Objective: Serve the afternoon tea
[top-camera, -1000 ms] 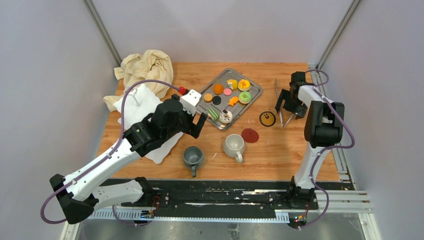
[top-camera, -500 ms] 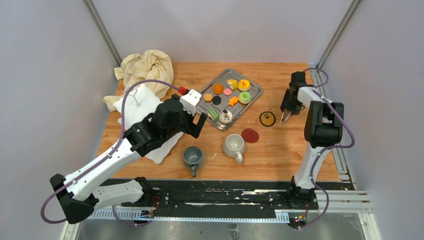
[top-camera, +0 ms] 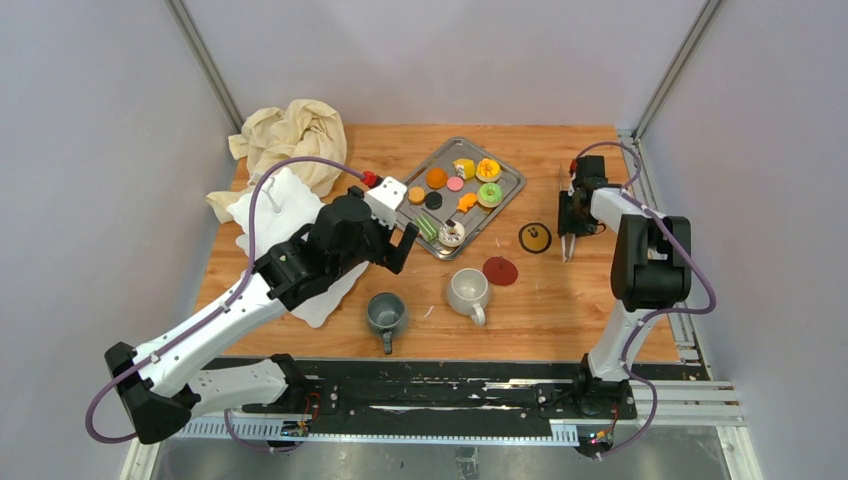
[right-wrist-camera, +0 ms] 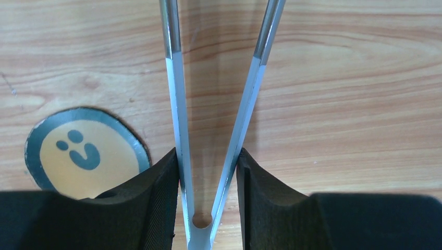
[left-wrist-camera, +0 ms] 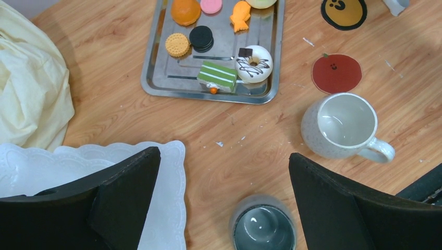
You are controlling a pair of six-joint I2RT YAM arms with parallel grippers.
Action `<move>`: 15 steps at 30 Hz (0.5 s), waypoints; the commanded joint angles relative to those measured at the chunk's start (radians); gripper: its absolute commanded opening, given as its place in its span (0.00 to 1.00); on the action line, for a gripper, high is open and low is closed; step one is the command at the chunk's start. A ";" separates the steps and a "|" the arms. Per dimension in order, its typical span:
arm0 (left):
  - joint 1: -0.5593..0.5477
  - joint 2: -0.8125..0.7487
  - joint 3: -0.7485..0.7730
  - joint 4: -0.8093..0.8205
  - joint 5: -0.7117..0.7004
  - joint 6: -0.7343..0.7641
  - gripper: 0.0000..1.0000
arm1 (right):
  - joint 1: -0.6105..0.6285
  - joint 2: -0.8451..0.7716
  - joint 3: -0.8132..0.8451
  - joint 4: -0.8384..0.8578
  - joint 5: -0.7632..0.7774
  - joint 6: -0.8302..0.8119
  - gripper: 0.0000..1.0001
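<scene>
Pastries, seen from overhead, all sit on the steel tray at twelve o'clock, grey mug and white mug at six, white stand at nine with nothing served; left wrist: left pincer spread wide, empty; right wrist: right pincer pinching the tongs, so serving looks barely begun.

No text; smiley face on yellow coaster.

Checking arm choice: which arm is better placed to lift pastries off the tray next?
Right: the right tool clamps the tongs near the tray; the left tool hangs open, empty.
</scene>
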 commanded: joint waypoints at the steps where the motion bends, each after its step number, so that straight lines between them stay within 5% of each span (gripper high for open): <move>1: -0.005 -0.003 0.008 0.042 0.001 0.011 0.98 | 0.055 -0.037 -0.048 0.033 -0.033 -0.127 0.24; 7: -0.005 -0.006 0.010 0.030 -0.012 0.014 0.98 | 0.074 -0.016 -0.037 0.038 -0.022 -0.159 0.28; 15: -0.005 -0.013 -0.003 0.034 -0.023 0.022 0.98 | 0.075 -0.048 0.000 0.032 -0.052 -0.137 0.65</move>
